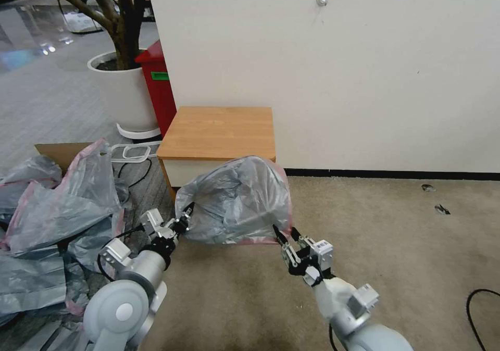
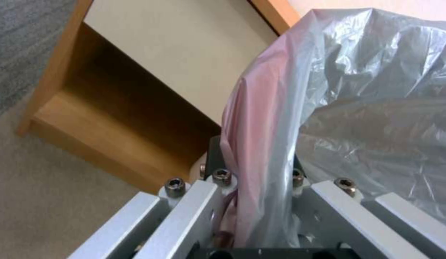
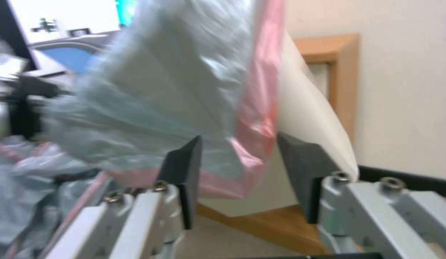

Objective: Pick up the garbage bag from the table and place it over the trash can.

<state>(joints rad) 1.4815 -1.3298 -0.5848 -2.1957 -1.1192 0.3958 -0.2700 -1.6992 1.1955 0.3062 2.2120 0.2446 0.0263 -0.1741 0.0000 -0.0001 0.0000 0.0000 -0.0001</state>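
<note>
A robot's two arms reach forward over beige carpet toward a small wooden counter (image 1: pixel 217 131) standing against a white wall. The counter's top is bare. In front of its white drawer hangs the garbage bag (image 1: pixel 237 202), a thin grey translucent sheet with a pink rim, puffed open like a dome and lifted off the counter.

The left claw (image 1: pixel 183 220) pinches the bag's left edge; in the left wrist view the pink rim (image 2: pixel 254 151) runs down between the clamped fingers (image 2: pixel 214 158), so it is grasping the bag. The right claw (image 1: pixel 284 236) sits at the bag's lower right corner. In the right wrist view its dark pads (image 3: pixel 187 180) stand apart on either side of the pink corner (image 3: pixel 242 172) without closing on it, so this claw is released.

The trash can shows as a cream, rounded body behind the bag's pink rim in the right wrist view; the bag may be covering it, but that cannot be told. To the left lies a heap of similar grey-pink bags (image 1: pixel 57 210), with a white plant pot (image 1: pixel 124 93) and a red bin (image 1: pixel 159 83) farther off.

Judged from this, the pickup is done. Whether the bag is already over the can, or its rim seated, cannot be confirmed.
</note>
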